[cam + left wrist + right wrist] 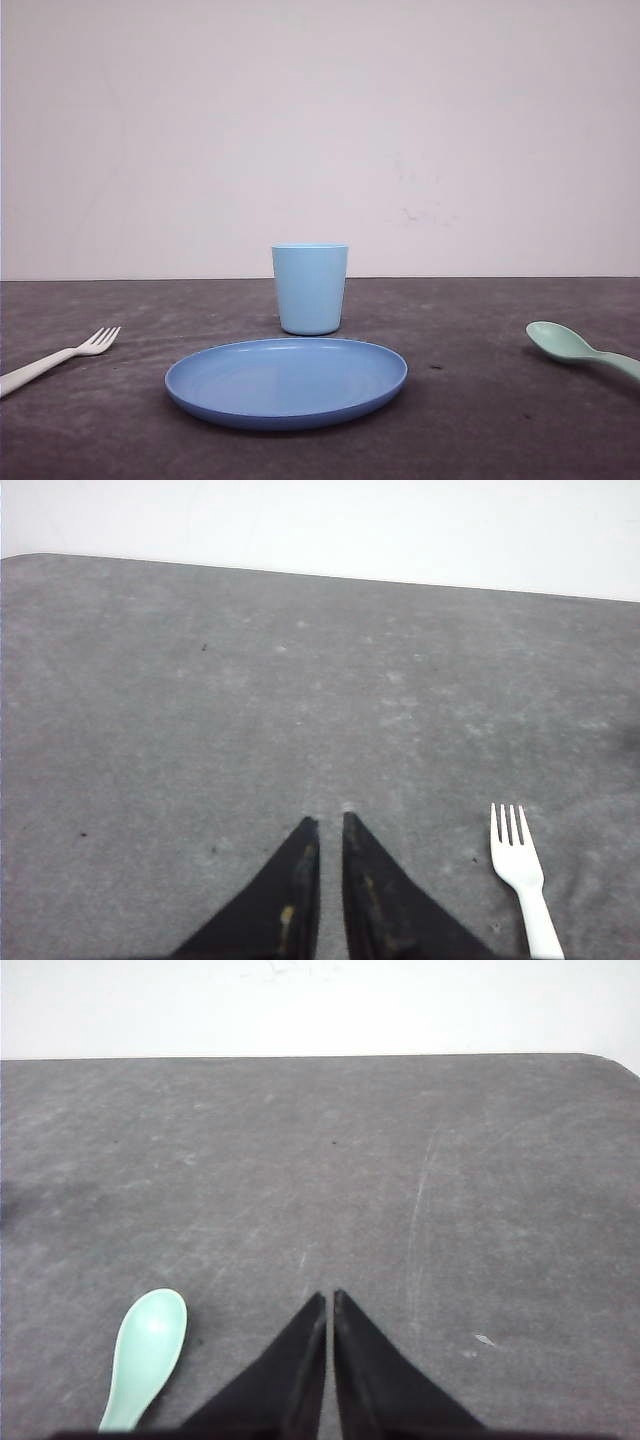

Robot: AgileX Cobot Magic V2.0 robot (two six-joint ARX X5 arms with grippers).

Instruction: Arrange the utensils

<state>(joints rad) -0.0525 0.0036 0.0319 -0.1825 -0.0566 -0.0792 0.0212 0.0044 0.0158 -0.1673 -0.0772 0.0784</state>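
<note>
The fork [62,357] is lying on the left of the tabletop [480,400], and the spoon [580,351] is lying on the right, with the plate [286,381] sitting between them and the cup [310,288] standing just behind the plate.

In the left wrist view, the left pincer [326,825] is hanging over bare tabletop [250,700] with its tips nearly touching, clenched and gripping nothing. The fork [522,871] is resting just beside it, toward the plate side, tines pointing away from the robot. Its long axis is running near to far, roughly in line with the pincer's fingers.

In the right wrist view, the right pincer [329,1300] is likewise clenched and carrying nothing above the tabletop [450,1180]. The spoon [147,1353] is lying just beside it, again on the plate side, bowl pointing away, handle trailing toward the robot.

So each arm is sitting nearer to its own utensil. Either pickup probably calls for a short sideways shift inward, with the jaws spread across the handle's narrow width.
</note>
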